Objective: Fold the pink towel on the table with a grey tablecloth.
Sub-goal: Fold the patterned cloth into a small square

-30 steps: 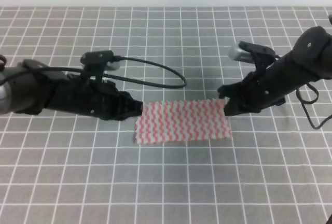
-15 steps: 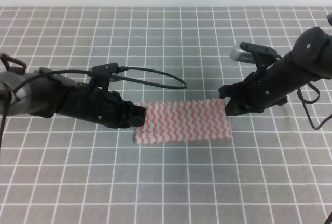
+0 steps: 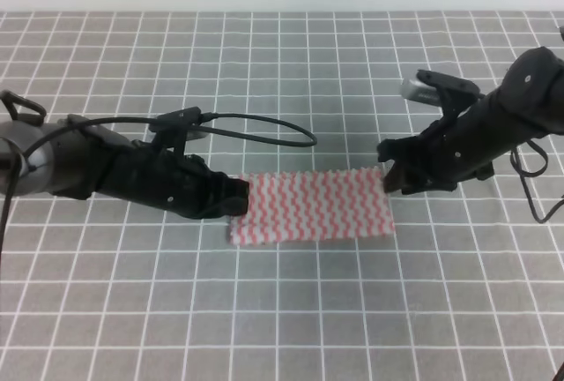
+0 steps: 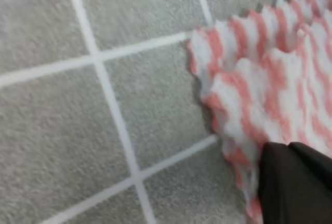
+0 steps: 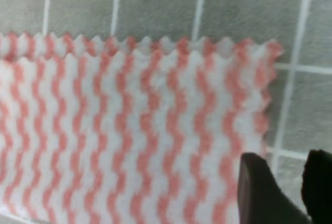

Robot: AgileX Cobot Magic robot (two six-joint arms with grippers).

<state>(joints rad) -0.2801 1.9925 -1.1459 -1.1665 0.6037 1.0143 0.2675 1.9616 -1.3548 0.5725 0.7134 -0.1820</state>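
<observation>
The pink towel (image 3: 308, 209) lies as a flat rectangle in the middle of the table with a grey tablecloth (image 3: 282, 310). Two layers with zigzag edges show along its far side in the right wrist view, towel (image 5: 129, 130). My left gripper (image 3: 240, 200) is low at the towel's left edge. In the left wrist view its fingers (image 4: 293, 182) stand together with no gap, over the rim of the towel (image 4: 270, 79). My right gripper (image 3: 388, 178) hovers at the towel's far right corner. In the right wrist view, the right gripper (image 5: 300, 187) shows a narrow empty gap between its fingertips.
A black cable (image 3: 282, 130) loops over the tablecloth behind the towel, from the left arm. Another cable hangs from the right arm at the right edge (image 3: 533, 196). Only gridded grey cloth lies in front of the towel.
The left arm rolled, and its gripper slid a little toward me along the towel's left edge. The right gripper drew slightly up and to the right, off the corner. The towel stayed put.
</observation>
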